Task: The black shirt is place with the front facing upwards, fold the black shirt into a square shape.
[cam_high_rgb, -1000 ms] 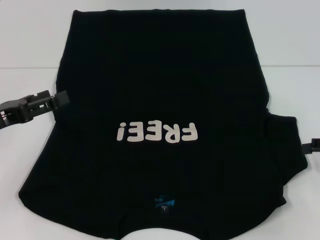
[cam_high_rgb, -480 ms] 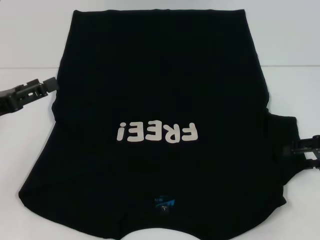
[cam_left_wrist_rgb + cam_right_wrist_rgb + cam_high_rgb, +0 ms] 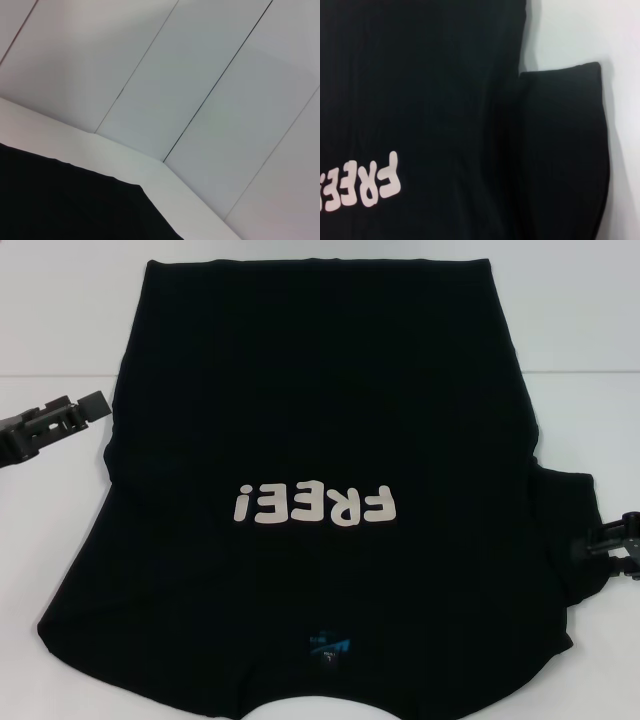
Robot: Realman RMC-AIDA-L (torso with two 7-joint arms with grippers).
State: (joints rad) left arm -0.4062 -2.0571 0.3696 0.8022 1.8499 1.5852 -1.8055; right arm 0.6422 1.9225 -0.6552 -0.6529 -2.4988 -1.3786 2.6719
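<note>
Looking down from the head view, the black shirt (image 3: pixel 320 490) lies flat and front-up on the white surface (image 3: pixel 580 330), its long axis running away from the robot: collar and blue neck label (image 3: pixel 328 647) near, hem far, the "FREE!" lettering (image 3: pixel 312 505) across the middle. The left claw (image 3: pixel 97 402) sits just off the shirt's left edge, level with the upper body of the cloth, so the cloth lies to its right; it appears apart from the fabric, and whether its fingers are wide or narrow I cannot tell. The right claw (image 3: pixel 600 537) is at the opposite edge, right against the outer end of the right sleeve (image 3: pixel 570 530), so the shirt lies to its left; whether it touches or grips the cloth cannot be made out. The right arm looks nearer its sleeve, which still sticks out, while the left side already looks straight.

From the left wrist view, only a corner of the shirt (image 3: pixel 65 205) shows, with the bare surface (image 3: pixel 100 150) beyond; no fingers appear.

From the right wrist view, the sleeve (image 3: pixel 565 150) juts from the shirt body (image 3: pixel 420 90), lettering (image 3: pixel 365 185) partly visible; no fingers appear.

No containers are present.
</note>
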